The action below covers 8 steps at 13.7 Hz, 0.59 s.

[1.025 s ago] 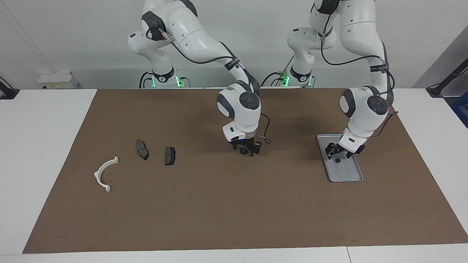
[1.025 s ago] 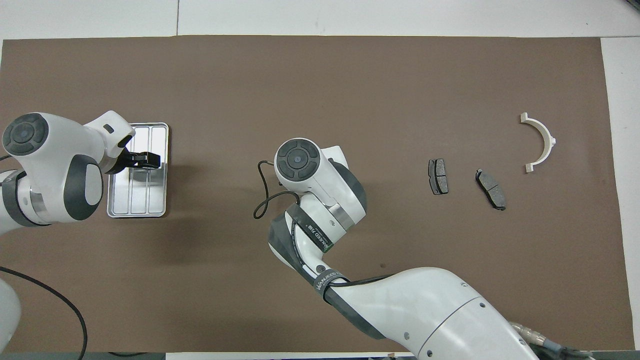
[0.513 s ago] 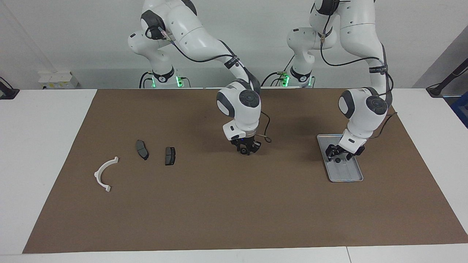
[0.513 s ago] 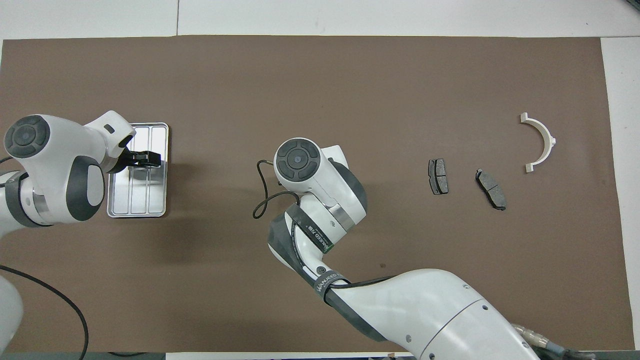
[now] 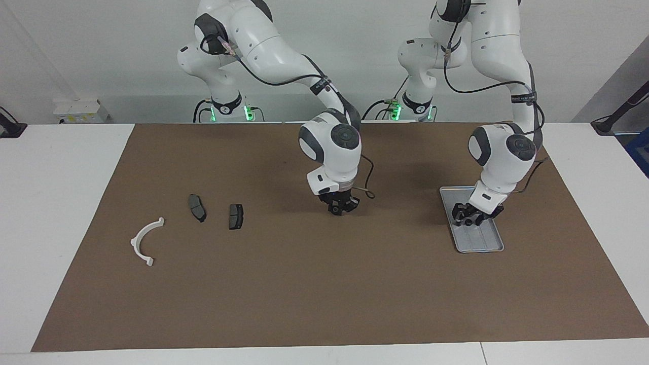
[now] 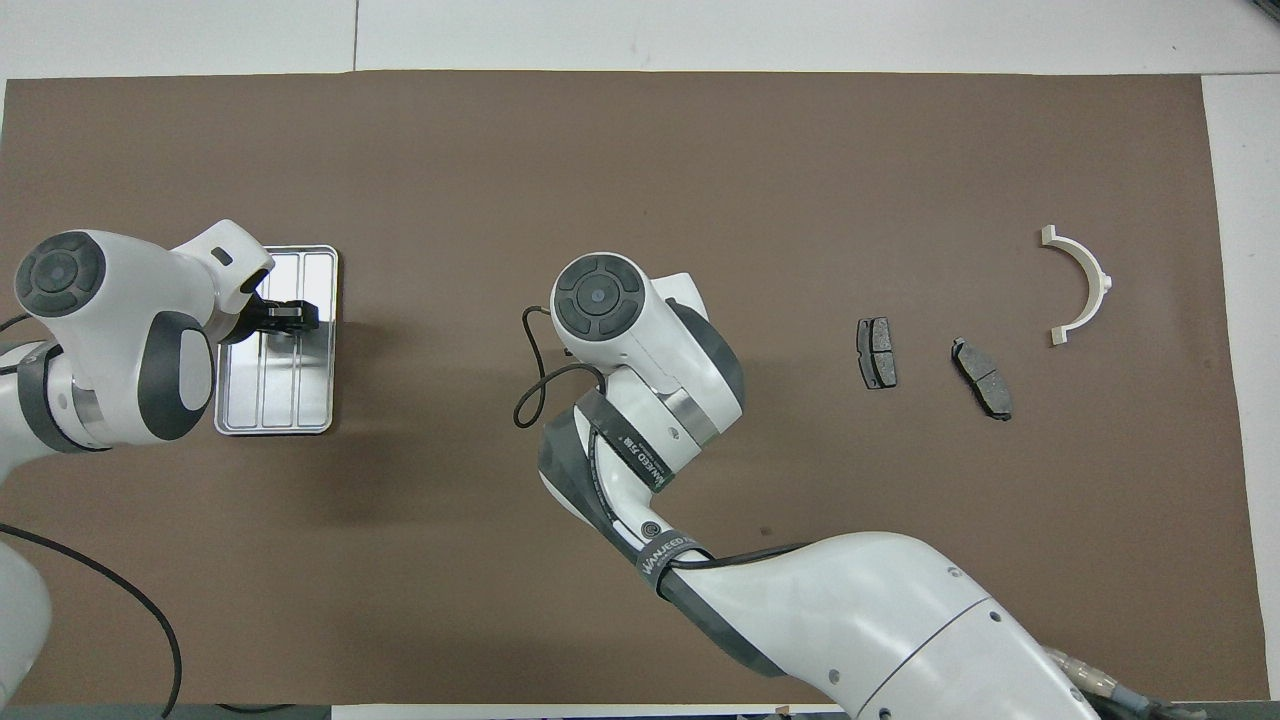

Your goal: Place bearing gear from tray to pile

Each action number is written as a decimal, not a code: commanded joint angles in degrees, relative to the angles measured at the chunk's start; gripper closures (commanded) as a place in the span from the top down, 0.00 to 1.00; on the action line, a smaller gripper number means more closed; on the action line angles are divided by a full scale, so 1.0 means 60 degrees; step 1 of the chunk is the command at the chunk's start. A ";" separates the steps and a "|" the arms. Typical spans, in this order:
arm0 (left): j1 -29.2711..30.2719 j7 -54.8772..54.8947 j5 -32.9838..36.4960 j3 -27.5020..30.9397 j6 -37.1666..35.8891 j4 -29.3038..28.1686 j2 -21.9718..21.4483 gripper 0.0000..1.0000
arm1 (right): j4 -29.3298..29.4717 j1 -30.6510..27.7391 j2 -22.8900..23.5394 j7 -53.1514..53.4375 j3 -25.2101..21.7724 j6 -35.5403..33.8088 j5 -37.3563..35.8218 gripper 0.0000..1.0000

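- Only the facing view showed the right gripper (image 5: 340, 209), fingers closed on a bearing gear, mid-bench.
- Left gripper (image 5: 470, 217), whose finger state I cannot tell, was over the tray (image 5: 485, 245), the pile (image 5: 199, 208) well apart.

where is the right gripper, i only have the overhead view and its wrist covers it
observer: The right gripper hangs low over the bare brown mat, between the brake pads and the tray.
operator: touching the mat
observer: It looks just above it; contact I cannot tell.
operator: how high is the left one
observer: The left gripper is low, close above the tray, its hand tilted.
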 commanded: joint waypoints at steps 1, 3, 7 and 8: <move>-0.0014 0.0195 -0.0215 -0.0083 0.0206 -0.0055 0.0084 0.00 | 0.0876 -0.1042 -0.0406 -0.1846 0.0110 -0.1645 -0.0091 0.00; -0.0014 0.0195 -0.0244 -0.0083 -0.0071 0.0323 0.0142 0.00 | 0.0877 -0.2009 -0.1080 -0.4391 0.0096 -0.2526 -0.0105 0.00; -0.0028 0.0137 -0.0448 -0.0097 -0.3372 0.2501 -0.0048 0.00 | 0.0834 -0.4161 -0.1552 -0.9255 0.0081 -0.2838 -0.0134 0.00; -0.0087 0.0035 -0.0914 -0.0112 -0.4297 0.3234 -0.0179 0.00 | 0.0674 -0.4674 -0.1552 -1.0122 0.0095 -0.2590 -0.0120 0.00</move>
